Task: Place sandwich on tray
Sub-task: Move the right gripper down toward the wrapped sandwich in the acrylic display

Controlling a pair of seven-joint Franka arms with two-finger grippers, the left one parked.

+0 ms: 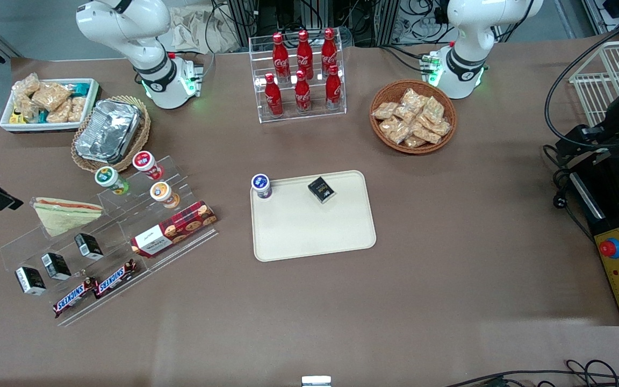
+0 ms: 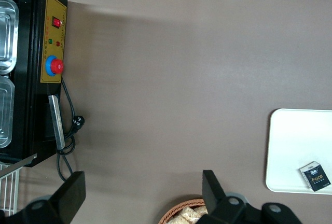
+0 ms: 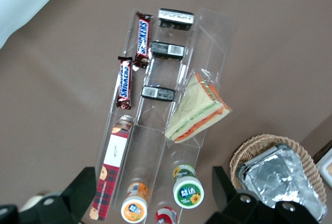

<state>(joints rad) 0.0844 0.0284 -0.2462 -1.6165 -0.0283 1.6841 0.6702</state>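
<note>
The sandwich (image 1: 65,214), a triangular wedge in clear wrap with red and green filling along its edge, lies on the top step of a clear acrylic stepped shelf (image 1: 127,244) toward the working arm's end of the table. It also shows in the right wrist view (image 3: 199,110). My right gripper (image 3: 150,195) is open and empty. It hangs well above the shelf, over the small cups, apart from the sandwich. The cream tray (image 1: 309,231) lies flat at the table's middle and carries a blue-lidded cup (image 1: 261,185) and a small black box (image 1: 321,190).
The shelf also holds three lidded cups (image 1: 145,164), a red cookie box (image 1: 175,228), three black boxes (image 1: 56,265) and two Snickers bars (image 1: 94,287). A foil container in a wicker basket (image 1: 109,131), a white snack bin (image 1: 49,105), a cola bottle rack (image 1: 301,75) and a snack basket (image 1: 412,115) stand farther back.
</note>
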